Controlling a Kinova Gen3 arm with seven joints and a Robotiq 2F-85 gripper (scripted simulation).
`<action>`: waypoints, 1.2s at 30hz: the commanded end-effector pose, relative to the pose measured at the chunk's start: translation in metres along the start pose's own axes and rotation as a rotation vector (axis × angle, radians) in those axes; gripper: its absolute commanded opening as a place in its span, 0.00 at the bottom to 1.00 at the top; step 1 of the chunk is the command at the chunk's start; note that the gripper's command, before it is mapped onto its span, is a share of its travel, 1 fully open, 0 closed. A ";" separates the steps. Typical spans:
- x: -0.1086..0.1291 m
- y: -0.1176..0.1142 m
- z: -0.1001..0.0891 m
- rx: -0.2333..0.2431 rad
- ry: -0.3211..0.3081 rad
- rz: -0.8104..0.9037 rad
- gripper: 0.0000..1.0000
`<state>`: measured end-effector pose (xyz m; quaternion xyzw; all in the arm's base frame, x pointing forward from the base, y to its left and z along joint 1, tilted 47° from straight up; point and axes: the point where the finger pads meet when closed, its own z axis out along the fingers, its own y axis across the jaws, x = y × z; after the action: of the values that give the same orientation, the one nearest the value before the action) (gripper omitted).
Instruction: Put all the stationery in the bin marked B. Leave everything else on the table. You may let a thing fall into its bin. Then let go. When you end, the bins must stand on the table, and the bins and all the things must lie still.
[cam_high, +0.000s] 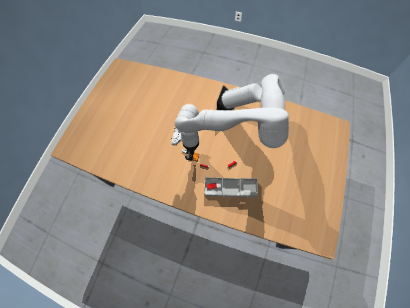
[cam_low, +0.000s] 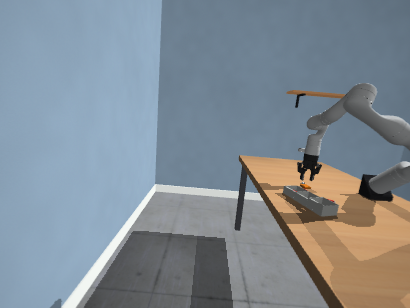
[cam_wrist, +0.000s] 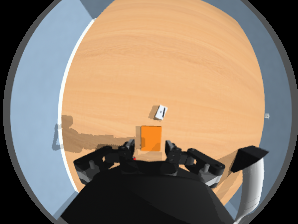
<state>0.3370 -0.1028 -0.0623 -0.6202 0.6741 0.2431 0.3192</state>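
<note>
Wrist view: the hand (cam_wrist: 150, 156) hangs half-open over an orange block (cam_wrist: 150, 139) on the counter (cam_high: 125, 105), gripping nothing. Nearby lie two red items (cam_high: 204, 165) (cam_high: 231, 164); a third (cam_high: 212, 185) already sits in the bin (cam_high: 250, 193) near the front edge. Most sorting apparently remains.

The white arm (cam_high: 235, 112) rises from its black base (cam_low: 374, 188), bends at a high elbow and reaches out, its last link pointing straight down. The black gripper (cam_high: 190, 152) hangs from the wrist, fingers downward, just above the table (cam_high: 125, 105). Its jaws stand partly open, about half their spread, with an orange block (cam_wrist: 150, 140) between the fingertips.
</note>
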 end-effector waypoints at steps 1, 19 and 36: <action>0.000 0.002 0.017 -0.004 0.000 0.001 0.55; 0.001 0.002 0.039 -0.004 0.000 0.005 0.55; 0.001 0.002 0.037 -0.005 -0.002 0.005 0.35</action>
<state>0.3391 -0.0770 -0.0871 -0.6196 0.6740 0.2463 0.3180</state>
